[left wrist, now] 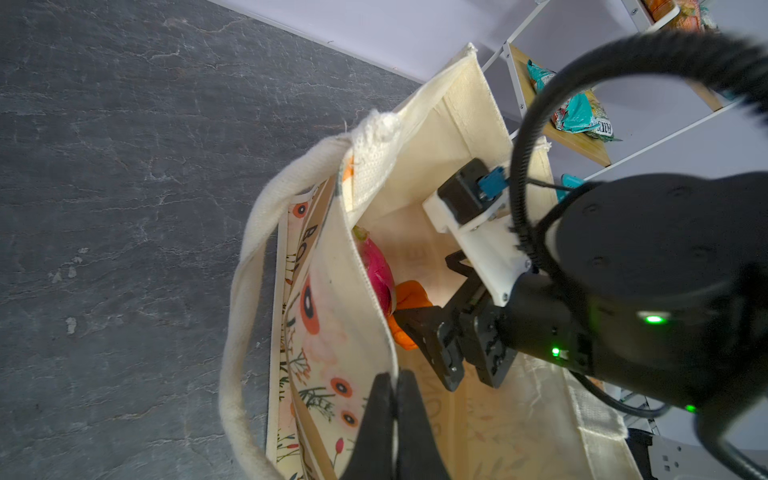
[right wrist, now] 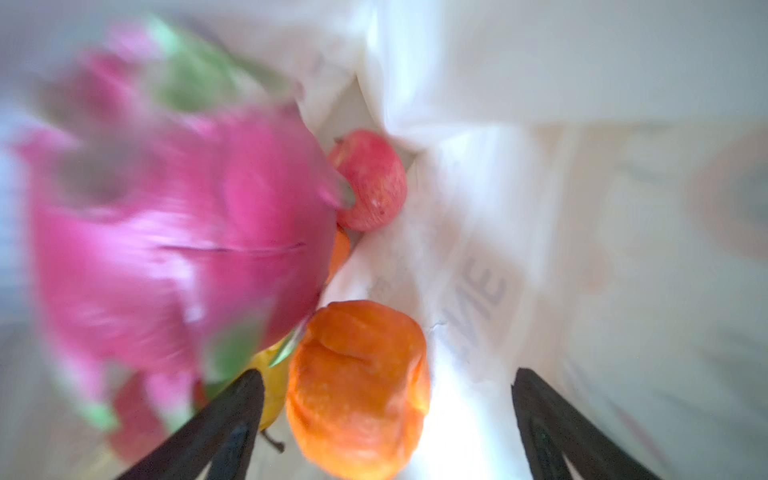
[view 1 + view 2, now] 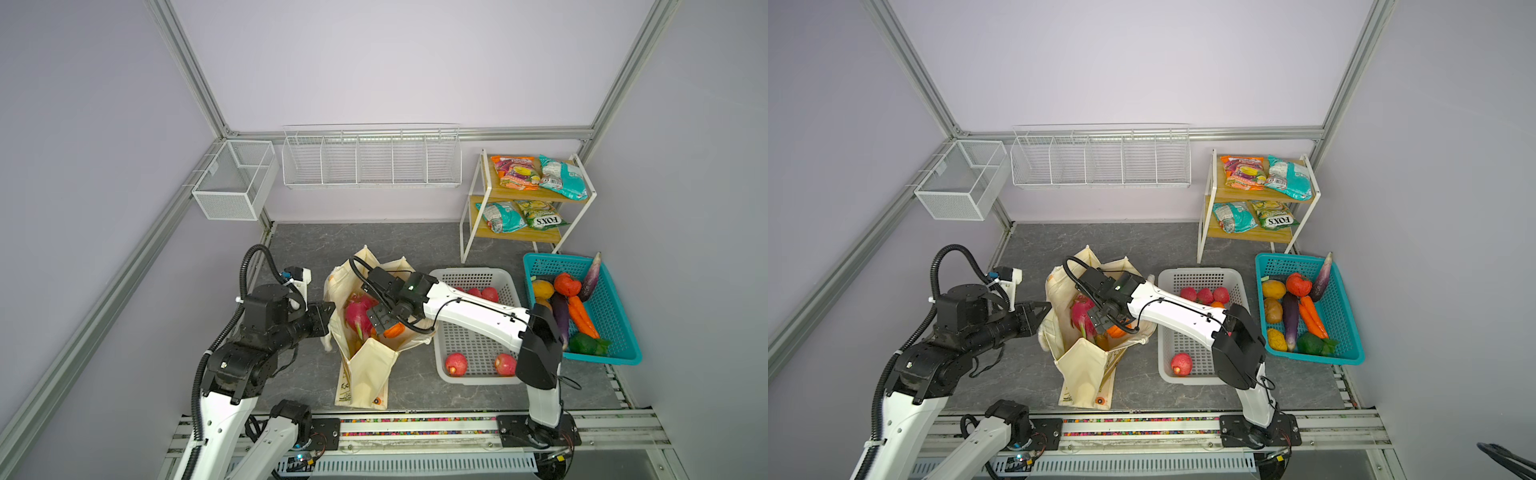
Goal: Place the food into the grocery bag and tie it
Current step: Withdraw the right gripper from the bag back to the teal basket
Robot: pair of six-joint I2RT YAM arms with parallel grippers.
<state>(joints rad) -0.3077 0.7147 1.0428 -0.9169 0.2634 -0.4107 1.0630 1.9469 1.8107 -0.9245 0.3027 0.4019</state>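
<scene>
Upper left in both top views: mesh bin (image 3: 232,183) on the frame, wire rack (image 3: 370,160) on the back wall just right of it, both well apart from the arms.

Left of centre: left gripper (image 1: 395,380), clenched on the rim of the grocery bag (image 3: 370,368), pinching its left wall. Left wrist view: fabric edge caught between the black fingers (image 1: 376,415).

Centre of frame: bag upright on the grey tabletop (image 3: 415,245), mouth open, one strap looping outside the left wall.

Inside the bag: pink dragon fruit (image 3: 357,313) toward the left wall, orange fruit (image 3: 394,331) just right of it. Deeper down, right wrist view only: red apple (image 2: 370,178) and a yellow fruit (image 2: 272,388), both partly hidden by the dragon fruit.

Right gripper (image 2: 388,376) down in the bag mouth, just above the orange fruit, fingers spread wide, gripping nothing. Right wrist view blurred on the dragon fruit side.

Right of the bag: white basket (image 3: 469,275), just beside it. Two apples (image 3: 456,364) near its front edge, more red fruit at the back, partly behind the right arm.

Far right: teal basket (image 3: 615,316) with carrots (image 3: 582,318), eggplant (image 3: 592,270) and other produce.

Upper right: two-tier shelf (image 3: 515,236), four snack packets (image 3: 515,172) on it, two per tier.
</scene>
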